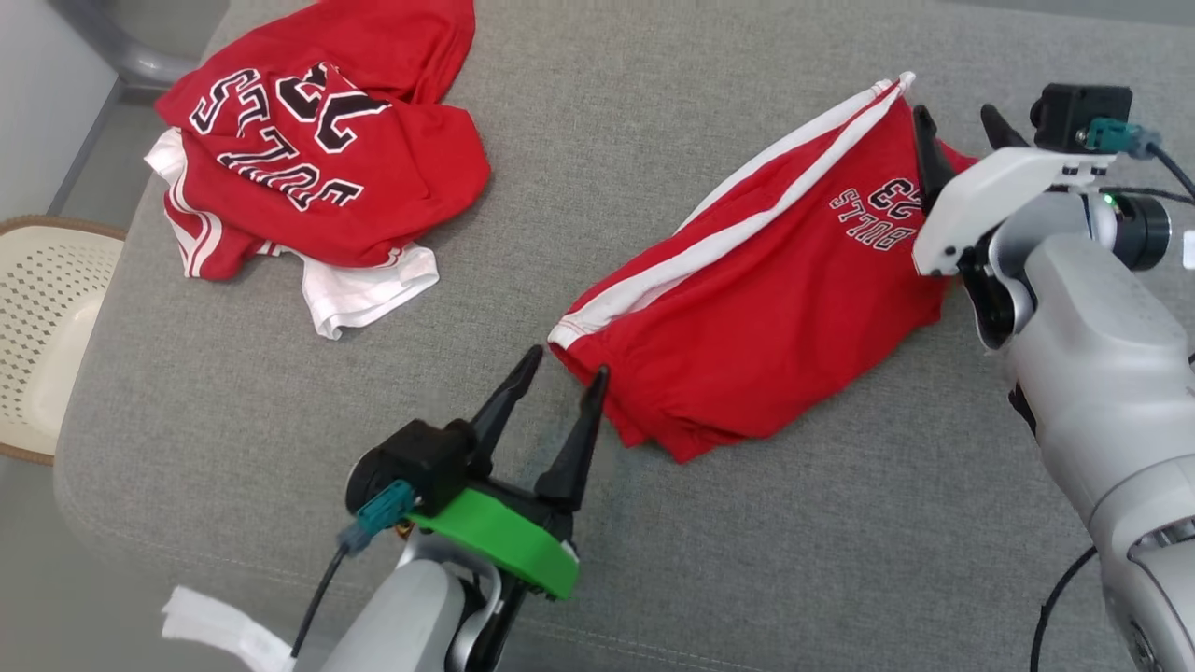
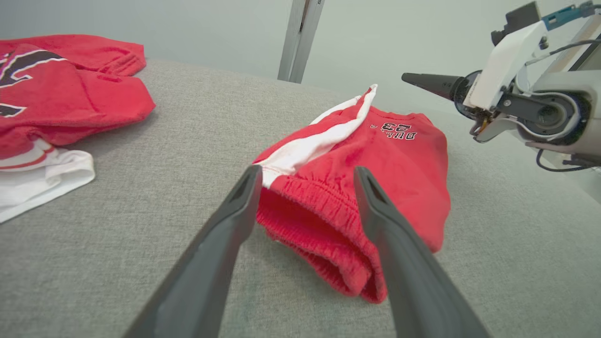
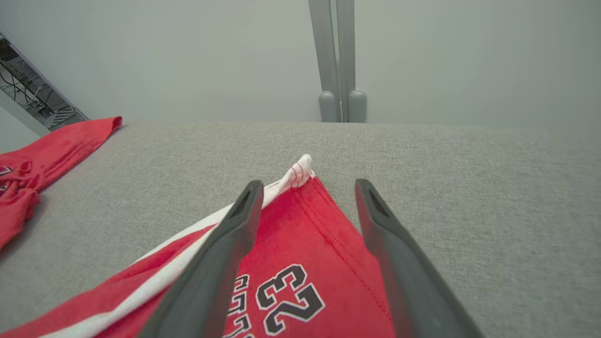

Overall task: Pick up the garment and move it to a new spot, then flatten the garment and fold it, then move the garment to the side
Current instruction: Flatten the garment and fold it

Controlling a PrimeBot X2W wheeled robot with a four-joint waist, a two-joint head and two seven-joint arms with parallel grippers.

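The garment (image 1: 766,299) is a pair of red shorts with white side stripes and a black number print, lying folded on the grey cushion (image 1: 597,215). My left gripper (image 1: 569,364) is open at the waistband corner (image 2: 310,206), holding nothing. My right gripper (image 1: 962,117) is open over the far hem corner (image 3: 305,188), its fingers straddling the cloth without pinching it. The shorts (image 3: 300,263) rest flat beneath it. The right gripper (image 2: 422,80) also appears at the upper right of the left wrist view.
A crumpled red jersey (image 1: 317,140) with white trim lies at the far left of the cushion. A cream perforated basket (image 1: 42,327) stands off the left edge. A white strap (image 1: 224,630) hangs by the front edge. A grey post (image 3: 338,61) rises behind.
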